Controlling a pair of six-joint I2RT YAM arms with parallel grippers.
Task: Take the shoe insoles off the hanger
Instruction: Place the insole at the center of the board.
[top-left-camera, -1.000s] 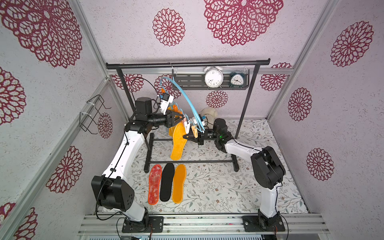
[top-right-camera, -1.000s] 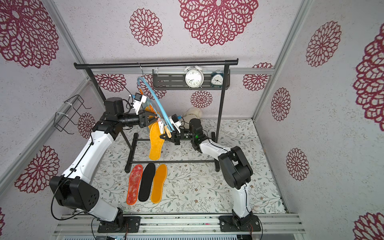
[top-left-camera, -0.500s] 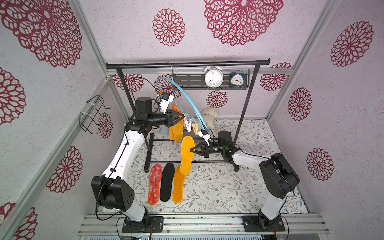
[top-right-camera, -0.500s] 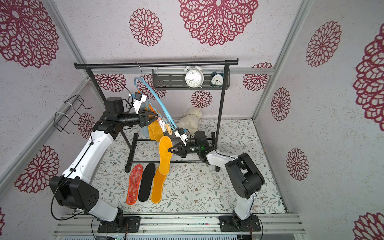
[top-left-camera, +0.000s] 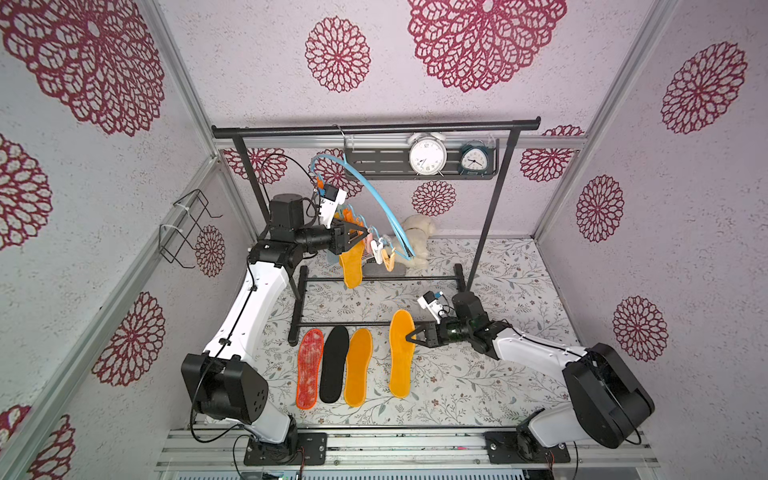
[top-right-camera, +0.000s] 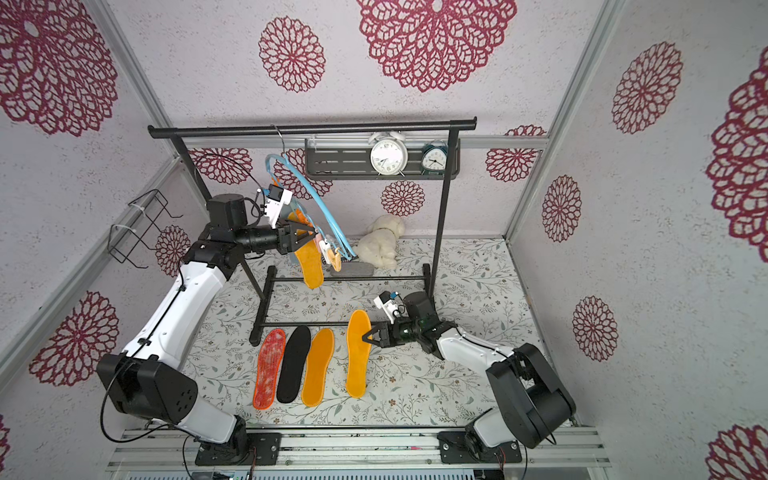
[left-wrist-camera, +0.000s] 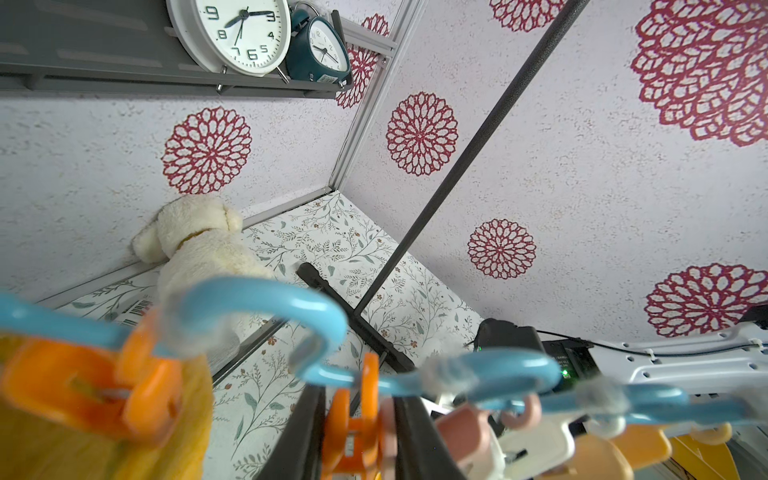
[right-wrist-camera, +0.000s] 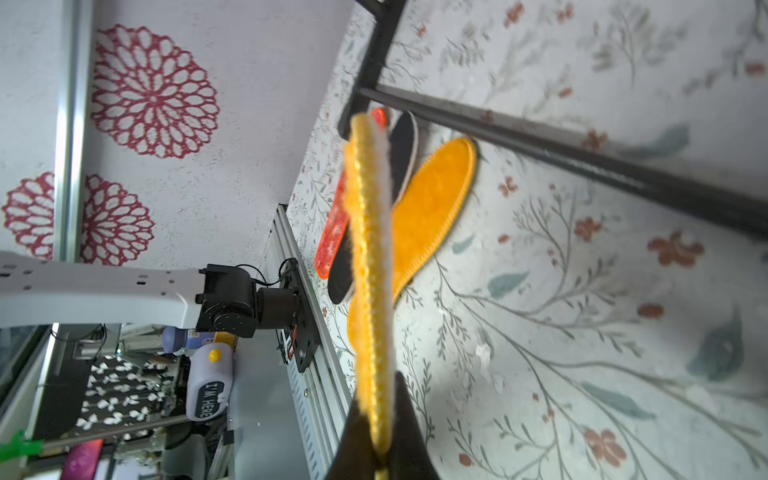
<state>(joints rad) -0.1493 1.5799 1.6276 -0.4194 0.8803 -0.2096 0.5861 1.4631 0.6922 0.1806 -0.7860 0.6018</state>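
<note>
The right gripper (top-left-camera: 409, 334) is clamped on the edge of an orange insole (top-left-camera: 401, 357), holding it low over the floral floor (top-left-camera: 457, 382), just beside three more laid in a row: a red insole (top-left-camera: 309, 368), a black insole (top-left-camera: 334, 363) and a second orange one (top-left-camera: 358, 368). Whether the held insole touches the floor cannot be told. Up at the back, the left gripper (left-wrist-camera: 357, 415) is pinched narrowly on an orange peg (left-wrist-camera: 353, 432) of the blue hanger (top-left-camera: 376, 199), which hangs tilted by its hook from the black rack (top-left-camera: 374, 126). Another orange insole (top-left-camera: 351, 266) dangles from the hanger.
</note>
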